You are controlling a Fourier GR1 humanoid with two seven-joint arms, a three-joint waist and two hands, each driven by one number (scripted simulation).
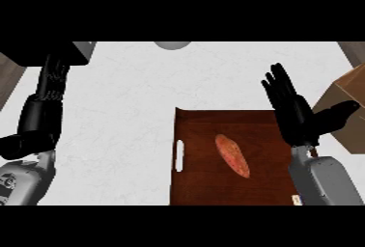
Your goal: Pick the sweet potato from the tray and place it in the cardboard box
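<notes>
- I see the sweet potato [232, 155] lying on the wooden tray [203, 185], roughly mid-tray. It lies aslant, with one tip towards the far edge and the other towards the near right.
- The tray sits at the counter's [121, 106] near edge, right of middle, with its handle slot [179, 155] on the left side.
- My right hand [295, 123] hovers over the tray's right rim with fingers straight and spread and the thumb out. It holds nothing and is apart from the sweet potato.
- The cardboard box [353, 84] stands at the counter's right edge, partly cut off by the view, and the thumb appears just beside its wall.
- My left hand [39, 120] rests open over the counter's left side.
- The pick has not begun, as I judge it.
- Risk: if I come down across the tapered end, the fingers may shove the sweet potato along the smooth tray instead of closing round it.
- Risk: it looks round-bodied, so a touch on one side could roll it away.
- Risk: the box is close by, so a low swing could knock its wall or nudge it.
- Risk: I cannot see the box's opening, so the drop point is uncertain.
</notes>
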